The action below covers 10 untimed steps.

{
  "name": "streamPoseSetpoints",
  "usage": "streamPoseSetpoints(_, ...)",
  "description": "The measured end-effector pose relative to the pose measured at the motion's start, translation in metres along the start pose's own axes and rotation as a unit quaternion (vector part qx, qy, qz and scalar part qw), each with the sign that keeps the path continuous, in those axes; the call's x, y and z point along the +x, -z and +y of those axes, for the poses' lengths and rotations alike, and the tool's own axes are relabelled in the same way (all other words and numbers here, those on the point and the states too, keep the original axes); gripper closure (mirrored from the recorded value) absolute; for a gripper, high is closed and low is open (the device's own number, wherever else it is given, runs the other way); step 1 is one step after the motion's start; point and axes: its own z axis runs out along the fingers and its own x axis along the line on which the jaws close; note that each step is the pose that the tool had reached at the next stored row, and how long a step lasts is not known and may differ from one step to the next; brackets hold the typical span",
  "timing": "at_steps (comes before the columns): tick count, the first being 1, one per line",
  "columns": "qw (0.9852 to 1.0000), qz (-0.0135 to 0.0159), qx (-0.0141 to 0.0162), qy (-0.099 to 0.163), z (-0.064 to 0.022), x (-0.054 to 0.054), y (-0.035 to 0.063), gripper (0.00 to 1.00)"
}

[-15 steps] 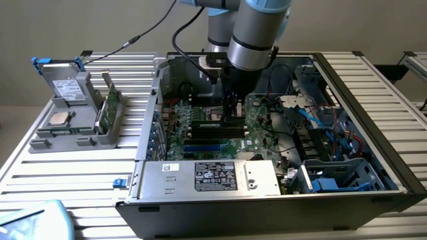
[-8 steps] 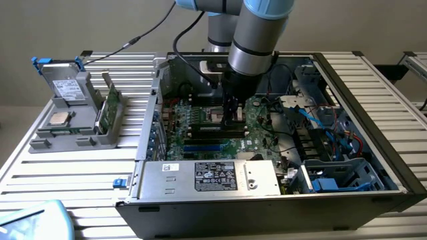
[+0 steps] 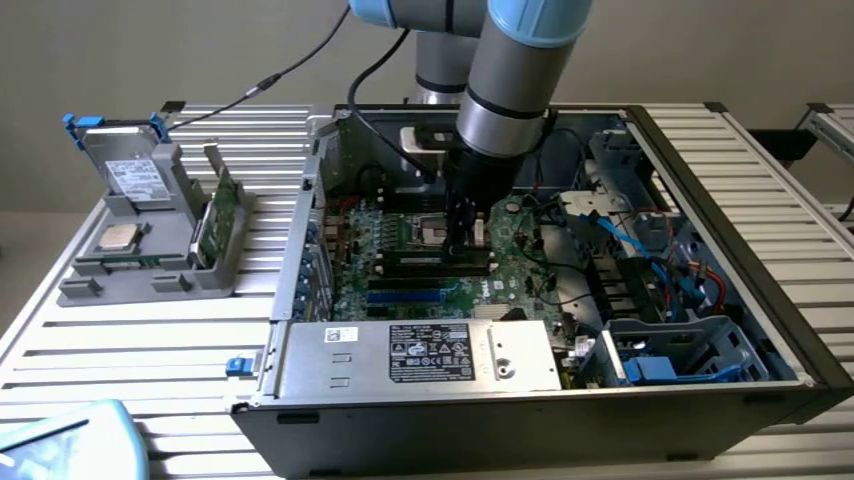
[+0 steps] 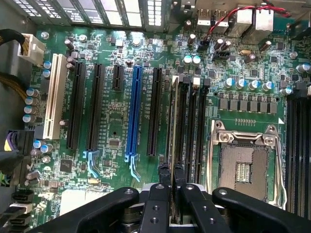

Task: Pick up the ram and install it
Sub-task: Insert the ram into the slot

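Slatted counter (image 3: 160, 340) carries an open computer case (image 3: 534, 410). Inside, the hand (image 4: 172, 175) clamps the ram (image 4: 173, 121) at black memory slots (image 4: 192, 126).

We could read no word, number or brand with certainty anywhere except "DELL" on the motherboard in the exterior view. In the exterior view a black label (image 3: 431, 352) with white print and small marks sat on the silver power supply (image 3: 523, 358) at about six o'clock. A small white sticker (image 3: 344, 334) lay just beside it at its nine o'clock, and a white label (image 3: 134, 180) stood at the back of the grey holder (image 3: 127, 280) at about nine o'clock, all too fine for us to read. The motherboard (image 4: 116, 126) in the wrist view bore tiny white lettering by its slots and chips, which we could not read either.
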Motion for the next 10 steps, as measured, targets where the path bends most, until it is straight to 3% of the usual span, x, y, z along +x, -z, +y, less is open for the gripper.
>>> streamPoseSetpoints(10,1.0000,-0.0003,-0.0044,-0.001,-0.0015,0.0013,-0.0005,0.86)
